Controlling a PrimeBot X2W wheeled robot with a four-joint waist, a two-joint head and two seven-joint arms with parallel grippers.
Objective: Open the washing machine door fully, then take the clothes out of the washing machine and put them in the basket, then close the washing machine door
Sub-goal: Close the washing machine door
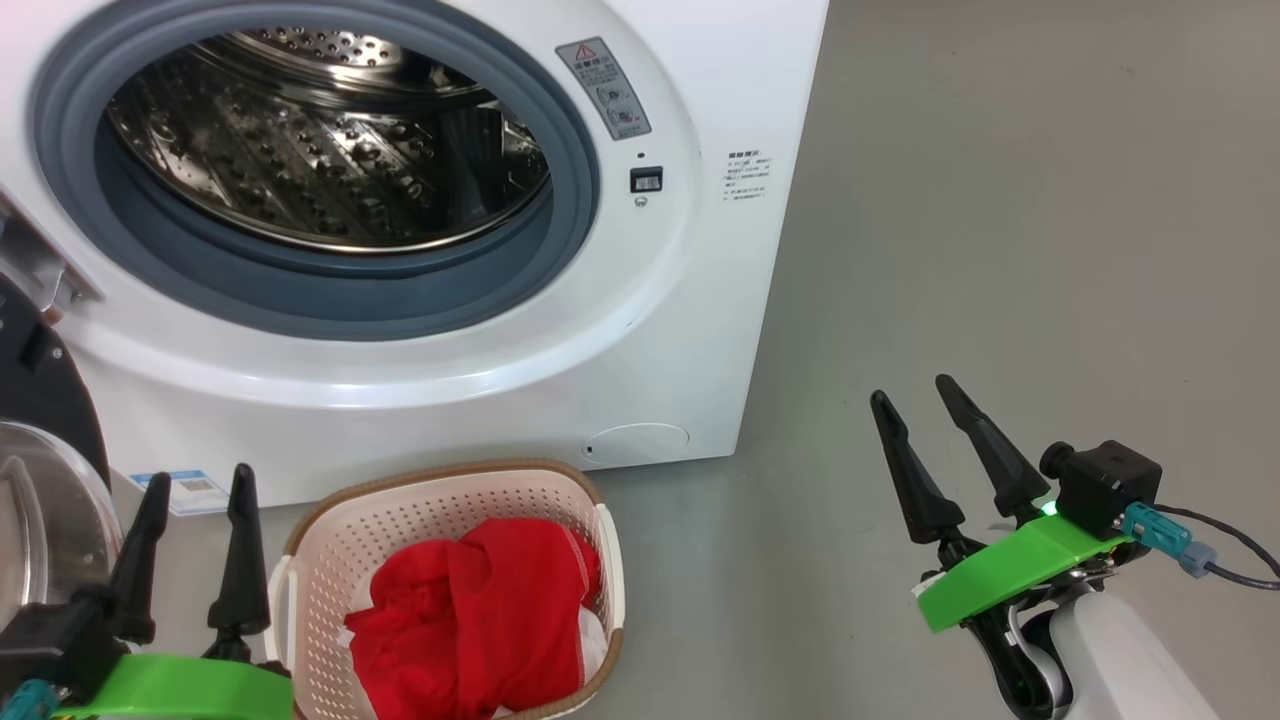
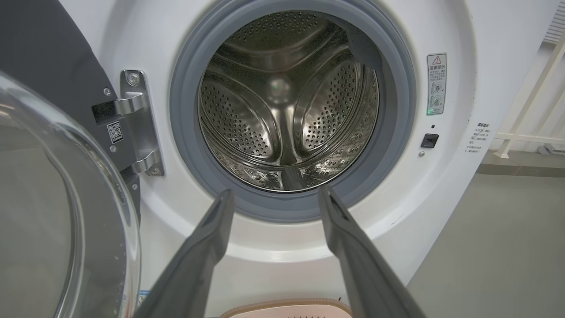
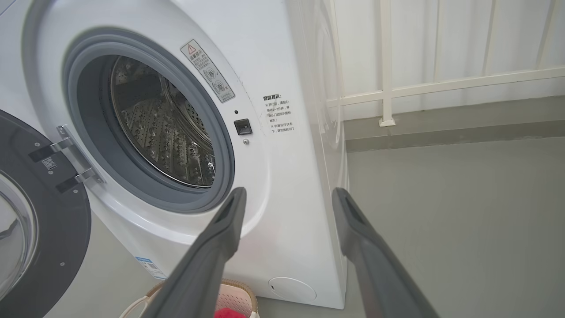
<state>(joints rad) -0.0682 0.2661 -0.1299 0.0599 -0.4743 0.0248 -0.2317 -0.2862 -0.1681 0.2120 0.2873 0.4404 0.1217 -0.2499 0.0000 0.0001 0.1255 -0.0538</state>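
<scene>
The left claw (image 1: 200,478) has its two fingers spread apart and holds nothing. It is held level, well above the basket (image 1: 335,560), and points at the round hole of the washing machine (image 1: 700,300). The right claw (image 1: 912,390) is spread apart and empty too, out over the grey floor (image 1: 1000,250), where it is out of the way. The basket sits on the floor right in front of the machine, under the hole, I think so the clothes only have a short way to go. The red clothes (image 1: 480,610) lie bunched up inside the basket. The shiny drum (image 1: 320,150) looks empty. The door (image 1: 40,400) is swung wide open to the left, just beside the left claw. I think only closing the door is left, and the left claw is nearest for the push.
</scene>
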